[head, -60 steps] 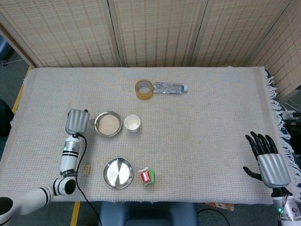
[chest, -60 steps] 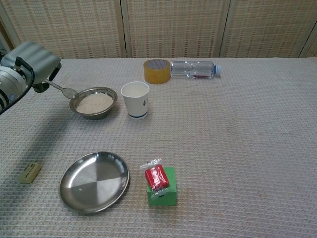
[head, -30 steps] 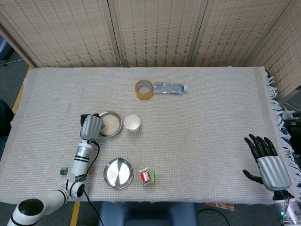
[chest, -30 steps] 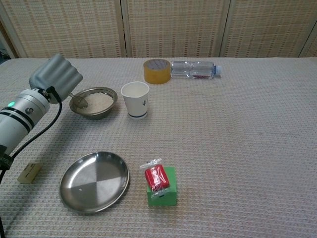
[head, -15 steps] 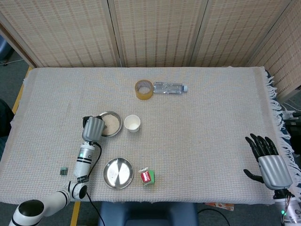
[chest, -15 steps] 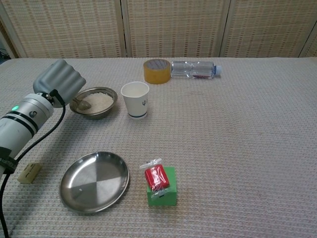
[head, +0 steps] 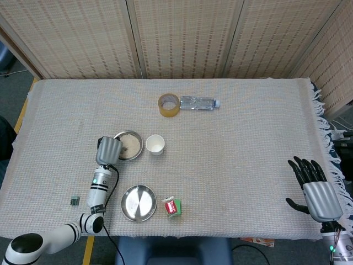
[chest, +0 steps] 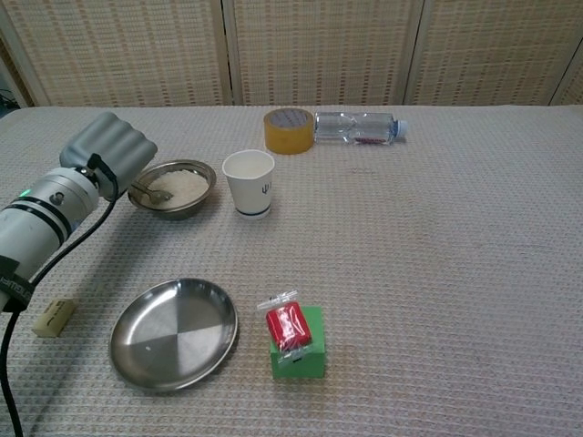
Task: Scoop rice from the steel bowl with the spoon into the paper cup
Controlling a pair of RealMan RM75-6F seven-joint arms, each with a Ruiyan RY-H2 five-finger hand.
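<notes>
A steel bowl (chest: 173, 188) (head: 129, 144) of rice sits left of centre, with a white paper cup (chest: 249, 182) (head: 155, 144) just to its right. My left hand (chest: 107, 150) (head: 108, 150) hovers at the bowl's near-left rim and holds a metal spoon (chest: 148, 192). The spoon's bowl lies in the rice at the left side. My right hand (head: 317, 190) hangs over the table's right front corner, fingers spread, holding nothing; the chest view does not show it.
An empty steel plate (chest: 173, 332) lies near the front edge, next to a green box with a red packet (chest: 293, 339). A tape roll (chest: 289, 130) and a lying water bottle (chest: 357, 127) sit at the back. A small tan block (chest: 54, 317) lies front left.
My left hand moved right and down from beside the bowl to its rim. The spoon went from resting on the rim to lying in the rice. The right hand barely moved.
</notes>
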